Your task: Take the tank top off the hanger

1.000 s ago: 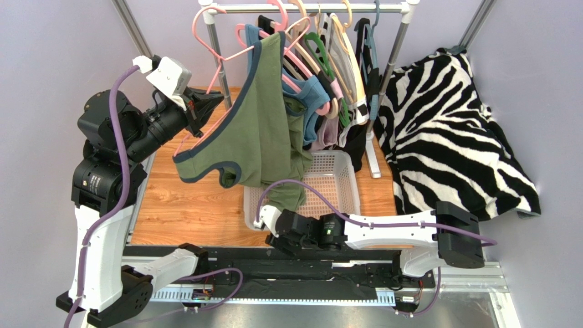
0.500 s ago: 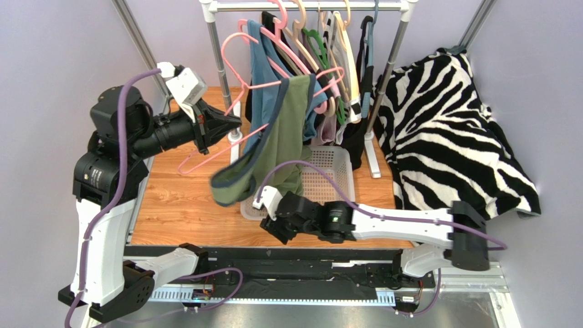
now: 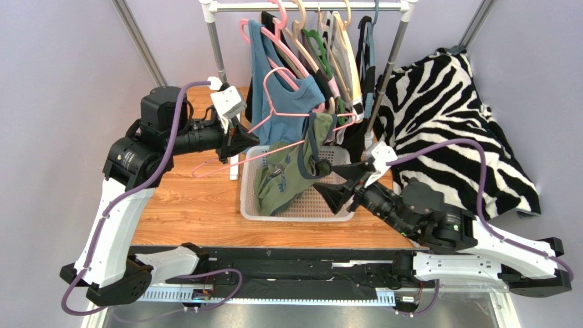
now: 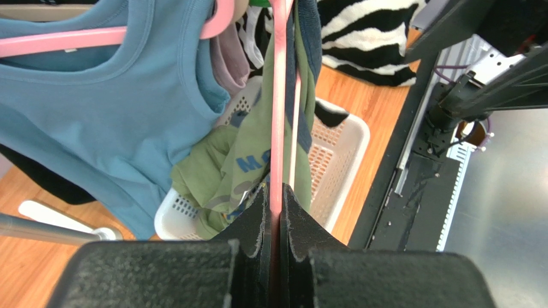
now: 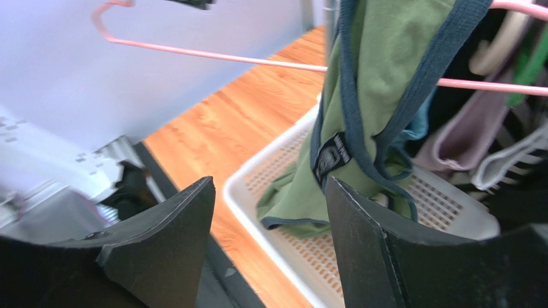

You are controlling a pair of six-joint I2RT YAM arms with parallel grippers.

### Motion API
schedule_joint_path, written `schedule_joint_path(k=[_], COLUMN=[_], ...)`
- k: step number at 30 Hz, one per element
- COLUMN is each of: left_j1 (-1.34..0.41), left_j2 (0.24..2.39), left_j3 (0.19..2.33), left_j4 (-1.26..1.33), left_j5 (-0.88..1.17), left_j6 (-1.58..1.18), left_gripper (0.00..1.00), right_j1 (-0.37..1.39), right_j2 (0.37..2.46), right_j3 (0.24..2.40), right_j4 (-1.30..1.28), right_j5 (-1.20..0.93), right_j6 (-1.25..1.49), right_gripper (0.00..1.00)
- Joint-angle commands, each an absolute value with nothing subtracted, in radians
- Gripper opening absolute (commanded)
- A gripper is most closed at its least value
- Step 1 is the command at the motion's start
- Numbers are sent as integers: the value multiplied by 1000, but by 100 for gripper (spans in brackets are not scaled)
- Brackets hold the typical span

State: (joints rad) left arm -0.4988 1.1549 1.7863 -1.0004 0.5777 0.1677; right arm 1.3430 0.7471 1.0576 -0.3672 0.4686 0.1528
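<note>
A green tank top [image 3: 304,154] with navy trim hangs by one strap from a pink hanger [image 3: 287,147]. Its lower part lies bunched in the white basket [image 3: 248,208]. My left gripper [image 3: 236,140] is shut on the hanger's wire left of the basket. The left wrist view shows the wire [image 4: 278,115] pinched in that gripper [image 4: 275,192], with the tank top [image 4: 241,163] beyond. My right gripper [image 3: 335,183] is open at the basket's right side, just short of the cloth. In the right wrist view it [image 5: 270,186] stands open and empty, with the tank top [image 5: 379,58] and the hanger [image 5: 225,58] ahead.
A clothes rail [image 3: 308,7] at the back holds several hangers and garments, including a blue tank top [image 3: 287,85]. Its posts [image 3: 220,61] stand close behind the basket. A zebra-print cloth [image 3: 451,130] covers the right side. Wooden table [image 3: 185,212] shows left of the basket.
My left arm swung the hanger right, over the basket, and the tank top dropped into it. My right arm moved from the basket's front left to its right side.
</note>
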Motion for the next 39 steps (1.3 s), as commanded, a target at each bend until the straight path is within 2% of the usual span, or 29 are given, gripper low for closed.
schedule_joint_path(k=[1, 11, 28, 36, 39], left_j1=[-508, -512, -518, -520, -522], left_j2=[1138, 1092, 1031, 1023, 1014], left_j3=[1810, 1781, 1727, 1753, 1750], left_j4=[-956, -953, -1000, -1026, -1035], left_j5=[618, 646, 641, 673, 683], left_j6=[190, 176, 230, 232, 235], left_gripper=[0, 0, 0, 0, 0], right_j1=[1344, 1344, 1327, 1304, 1292], right_j2=[842, 949, 1018, 1022, 1008], right_j3=[1066, 1147, 1209, 1198, 1193], right_j4=[-324, -121, -38, -40, -41], right_j5=[641, 889, 854, 847, 850], right_j6=[135, 28, -25, -8, -6], right_gripper=[69, 66, 64, 50, 36])
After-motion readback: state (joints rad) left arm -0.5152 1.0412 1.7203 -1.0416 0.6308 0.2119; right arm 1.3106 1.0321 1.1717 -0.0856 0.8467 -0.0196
